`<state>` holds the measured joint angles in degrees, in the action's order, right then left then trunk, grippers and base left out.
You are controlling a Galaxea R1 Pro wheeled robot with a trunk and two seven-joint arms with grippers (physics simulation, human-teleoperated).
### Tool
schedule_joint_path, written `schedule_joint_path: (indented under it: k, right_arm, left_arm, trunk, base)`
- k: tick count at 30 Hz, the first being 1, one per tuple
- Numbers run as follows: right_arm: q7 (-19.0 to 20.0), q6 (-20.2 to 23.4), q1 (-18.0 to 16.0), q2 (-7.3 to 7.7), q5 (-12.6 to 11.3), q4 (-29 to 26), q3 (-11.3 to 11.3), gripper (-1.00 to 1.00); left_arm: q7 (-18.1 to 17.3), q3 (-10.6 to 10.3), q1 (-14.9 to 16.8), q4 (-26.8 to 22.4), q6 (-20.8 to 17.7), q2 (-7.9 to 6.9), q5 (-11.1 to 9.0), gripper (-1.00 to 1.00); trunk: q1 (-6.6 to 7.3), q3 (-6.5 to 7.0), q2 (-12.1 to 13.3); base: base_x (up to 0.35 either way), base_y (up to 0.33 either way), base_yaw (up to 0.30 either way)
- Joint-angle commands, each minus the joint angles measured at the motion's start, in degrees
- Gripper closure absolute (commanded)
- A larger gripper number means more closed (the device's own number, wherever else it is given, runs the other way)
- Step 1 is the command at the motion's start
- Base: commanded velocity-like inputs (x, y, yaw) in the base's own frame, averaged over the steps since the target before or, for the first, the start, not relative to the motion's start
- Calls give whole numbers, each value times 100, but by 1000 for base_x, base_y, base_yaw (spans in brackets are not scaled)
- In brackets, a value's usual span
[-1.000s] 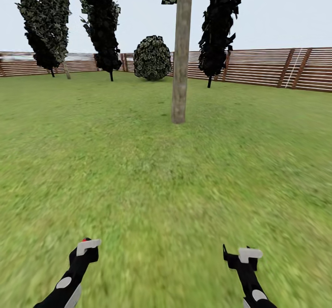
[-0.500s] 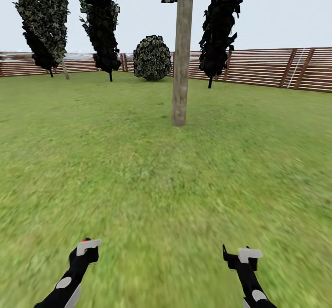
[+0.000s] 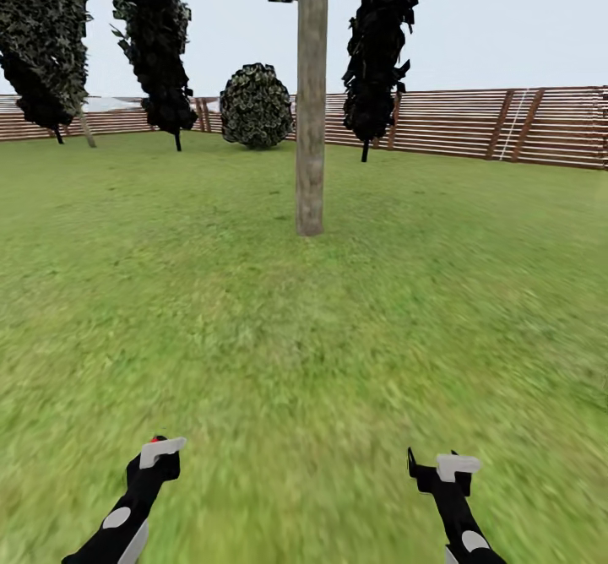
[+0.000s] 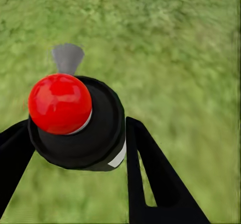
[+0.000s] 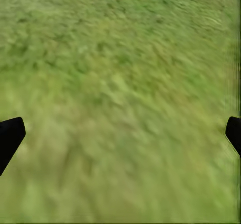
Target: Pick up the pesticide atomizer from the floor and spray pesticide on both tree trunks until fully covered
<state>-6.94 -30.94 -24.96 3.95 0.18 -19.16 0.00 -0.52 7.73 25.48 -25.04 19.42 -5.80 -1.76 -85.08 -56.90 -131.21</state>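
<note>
I am standing in a fenced garden: a wide green lawn (image 3: pixel 253 336) runs out to a brown slatted wooden fence (image 3: pixel 473 125). A bare tree trunk (image 3: pixel 310 108), a round bush (image 3: pixel 256 105) and dark leafy trees (image 3: pixel 156 40) rise under open sky.

A round leafy bush (image 3: pixel 256 105) sits by the far fence. Left of the bush stand two tall dark leafy trees (image 3: pixel 152 40), (image 3: pixel 42 40). Right of the bush stands another dark leafy one (image 3: pixel 377 45). Pale grey sky (image 3: pixel 507 15) spreads above the bush.
</note>
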Motion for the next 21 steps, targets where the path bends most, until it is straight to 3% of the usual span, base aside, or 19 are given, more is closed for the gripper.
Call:
schedule_joint_path:
  k: [1,21]
  right_arm:
    - [0,0,0,0,0,0,0,-100]
    - [9,0,0,0,25,0,17,-100]
  left_arm:
    - [-1,5,1,-3,0,0,0,100]
    - [-1,4,0,-10,0,0,-7,100]
  trunk:
    - [0,0,0]
    - [0,0,0]
  base:
    - [338,0,-218]
    - [338,0,-24]
